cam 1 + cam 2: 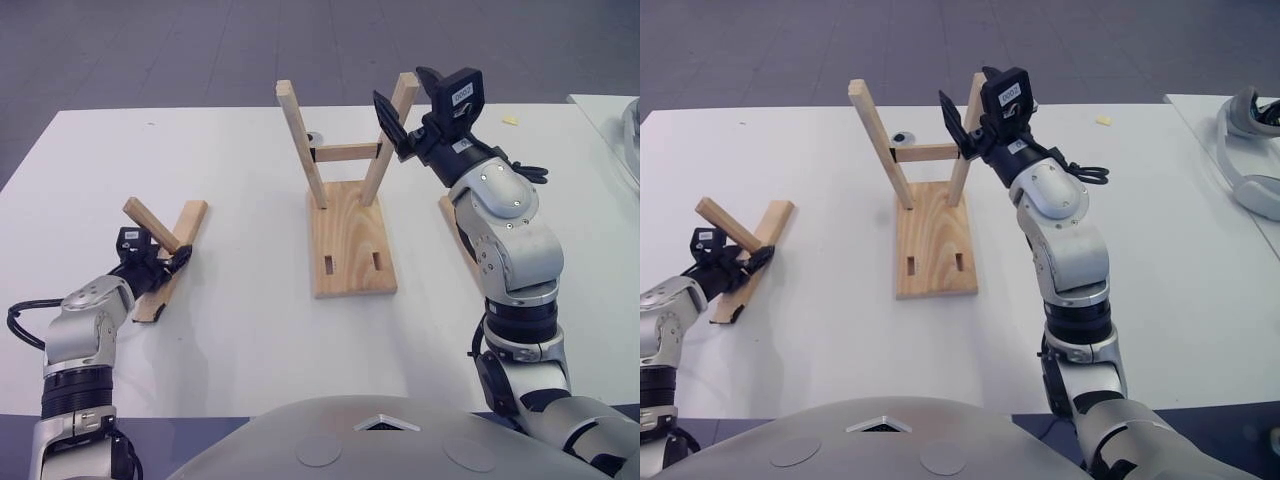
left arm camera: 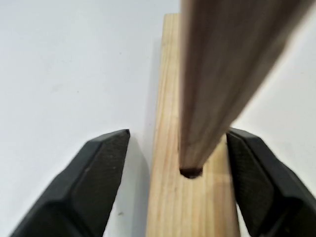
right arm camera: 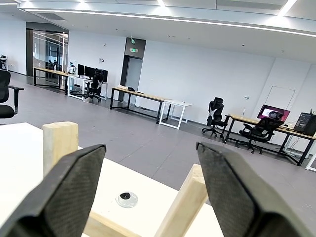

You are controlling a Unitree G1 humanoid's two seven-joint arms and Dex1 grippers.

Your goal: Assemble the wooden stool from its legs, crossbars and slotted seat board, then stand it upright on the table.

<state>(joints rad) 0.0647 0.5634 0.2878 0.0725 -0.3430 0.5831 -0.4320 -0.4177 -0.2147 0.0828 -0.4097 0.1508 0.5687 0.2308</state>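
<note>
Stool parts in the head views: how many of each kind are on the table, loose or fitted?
Seat board: 1
Legs: 4 (two standing in the board, one lying at left, one lying at right, partly hidden)
Crossbars: 2 (one between the standing legs, one stuck into the left leg)
Total: 7

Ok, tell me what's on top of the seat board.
Two legs joined by a crossbar stand at the seat board's far end. The two near slots are empty. The legs' lower ends inside it are hidden.
</note>
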